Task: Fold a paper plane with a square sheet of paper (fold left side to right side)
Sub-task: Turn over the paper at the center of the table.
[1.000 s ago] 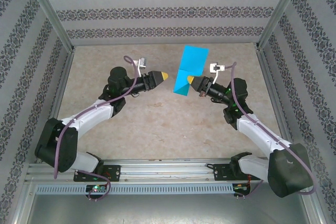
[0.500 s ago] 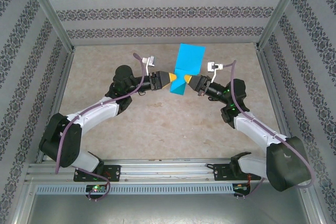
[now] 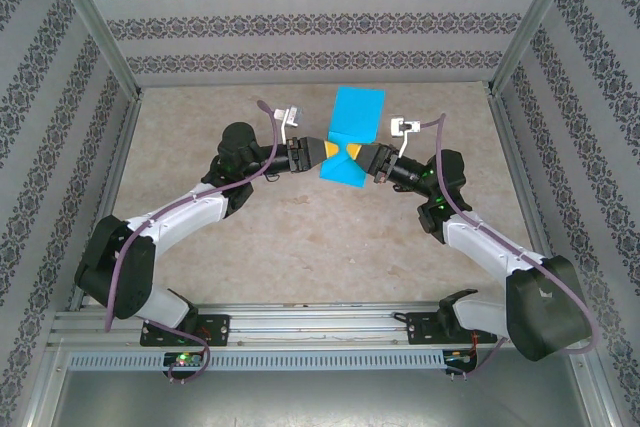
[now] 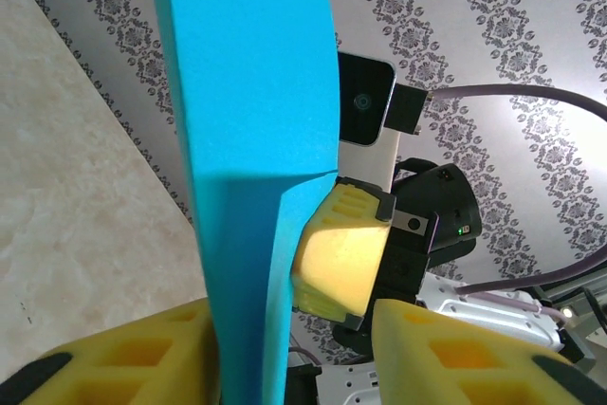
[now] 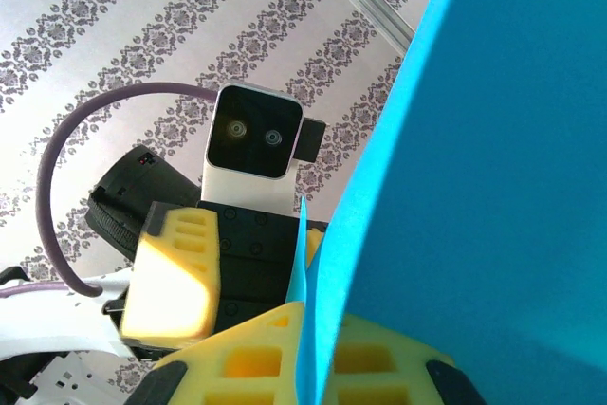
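Observation:
The square sheet of paper, teal-blue and creased, is held upright above the middle of the table. My right gripper is shut on its lower right part, and the sheet rises from between those yellow pads. My left gripper meets it from the left, tip to tip with the right one. In the left wrist view the paper lies against one finger of the left gripper, with a gap to the other finger. No paper plane shape shows.
A beige tabletop lies below, fenced by patterned walls and aluminium frame posts. Both arm bases sit on the rail at the near edge. Each wrist camera faces the other arm's camera housing.
My left gripper has moved right until its fingers straddle the paper's left edge, and its jaws have narrowed. The right gripper has kept its hold, and the sheet has shifted slightly left.

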Controlling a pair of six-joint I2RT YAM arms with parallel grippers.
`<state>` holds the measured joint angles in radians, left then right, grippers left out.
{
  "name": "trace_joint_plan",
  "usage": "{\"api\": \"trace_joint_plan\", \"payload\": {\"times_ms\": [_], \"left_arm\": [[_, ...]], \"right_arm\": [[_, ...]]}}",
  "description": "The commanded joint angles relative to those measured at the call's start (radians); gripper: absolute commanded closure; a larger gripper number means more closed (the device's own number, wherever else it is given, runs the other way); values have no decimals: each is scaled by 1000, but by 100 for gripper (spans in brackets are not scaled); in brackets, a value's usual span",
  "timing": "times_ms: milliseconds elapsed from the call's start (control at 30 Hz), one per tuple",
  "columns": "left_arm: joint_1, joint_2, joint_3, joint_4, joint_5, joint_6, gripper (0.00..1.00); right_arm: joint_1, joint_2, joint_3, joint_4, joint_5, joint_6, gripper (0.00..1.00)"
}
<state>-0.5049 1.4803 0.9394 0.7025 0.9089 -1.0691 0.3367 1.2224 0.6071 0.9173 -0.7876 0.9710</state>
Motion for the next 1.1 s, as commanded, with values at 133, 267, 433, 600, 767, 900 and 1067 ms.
{"api": "trace_joint_plan", "payload": {"times_ms": [133, 267, 433, 600, 767, 900, 1067], "left_arm": [[-11, -1, 25, -19, -18, 40, 79], [-11, -3, 28, -27, -24, 47, 89], [-10, -9, 37, -80, -27, 85, 96], [-9, -29, 54, -224, -53, 172, 99], [-10, -81, 64, -426, -126, 305, 100], [-11, -142, 76, -613, -243, 425, 100], [-42, -200, 147, -924, -455, 604, 100]], "right_arm": [[0, -18, -2, 42, -11, 0, 84], [-20, -43, -20, 15, -1, -9, 76], [-55, -87, -54, -47, 15, -33, 64], [-91, -149, -74, -242, 60, -116, 52], [-123, -223, -76, -504, 152, -232, 41], [-159, -249, -62, -695, 196, -317, 31], [-218, -264, -98, -751, 230, -313, 15]]}}
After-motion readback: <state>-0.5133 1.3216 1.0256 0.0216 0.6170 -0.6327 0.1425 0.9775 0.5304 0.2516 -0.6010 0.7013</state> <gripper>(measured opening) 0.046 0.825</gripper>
